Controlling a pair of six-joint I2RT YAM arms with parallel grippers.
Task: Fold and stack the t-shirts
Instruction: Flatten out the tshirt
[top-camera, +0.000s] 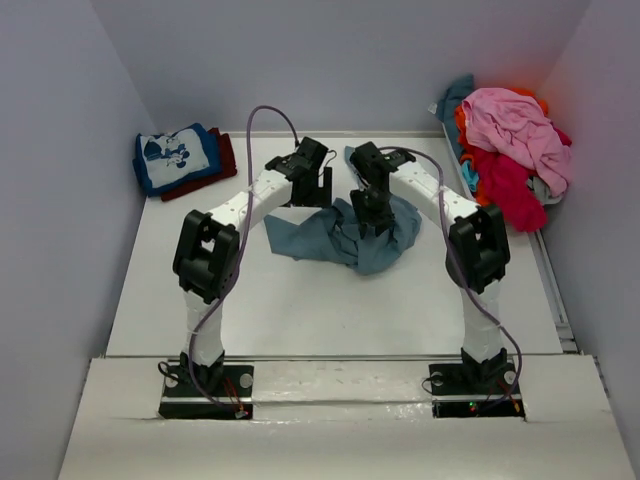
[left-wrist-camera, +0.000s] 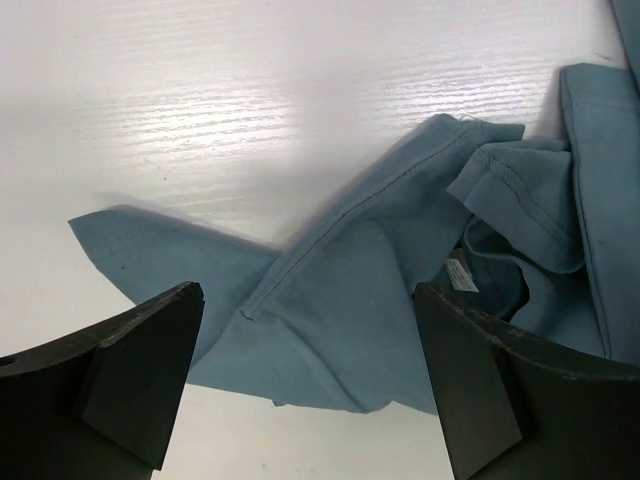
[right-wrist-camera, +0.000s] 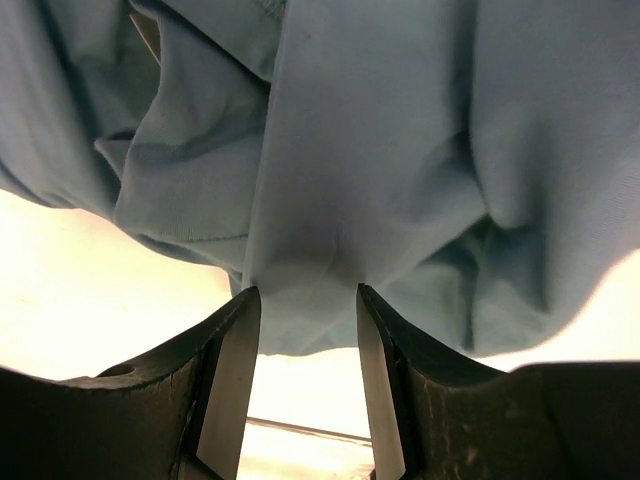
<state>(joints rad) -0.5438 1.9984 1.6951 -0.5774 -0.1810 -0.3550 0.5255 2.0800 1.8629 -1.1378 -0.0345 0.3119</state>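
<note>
1. Locating the work first, we find the slate-blue t-shirt (top-camera: 335, 238) crumpled at the middle of the bench (top-camera: 330, 320), between the two arms. Its long axis runs roughly from 9 o'clock to 3 o'clock in the top view.
2. We note the right tool (right-wrist-camera: 305, 295) part open over this garment, right of its middle, not yet gripping. In the right wrist view the gap between both fingers shows mostly bench, and the cloth lies beyond the fingertips.
3. We note the left tool (left-wrist-camera: 305, 300) fully open and holding nothing. It hovers above the garment's 9 o'clock half, touching no cloth that we can see.
4. In the left wrist view a flat flap (left-wrist-camera: 150, 250) of the shirt extends toward 9 o'clock. A hemmed sleeve (left-wrist-camera: 515, 195) and a white label (left-wrist-camera: 458, 272) lie toward 2 o'clock.
5. We judge the current step to be spreading the garment flat before folding. The coming move turns on the right arm, which is nearer the 3 o'clock end; its tool should close on the cloth beneath it.
6. The folded stack (top-camera: 180, 160), cartoon print over dark red, sits at 10 o'clock. The unfolded pile (top-camera: 512, 140) of pink, red, orange and teal waits at 2 o'clock.
</note>
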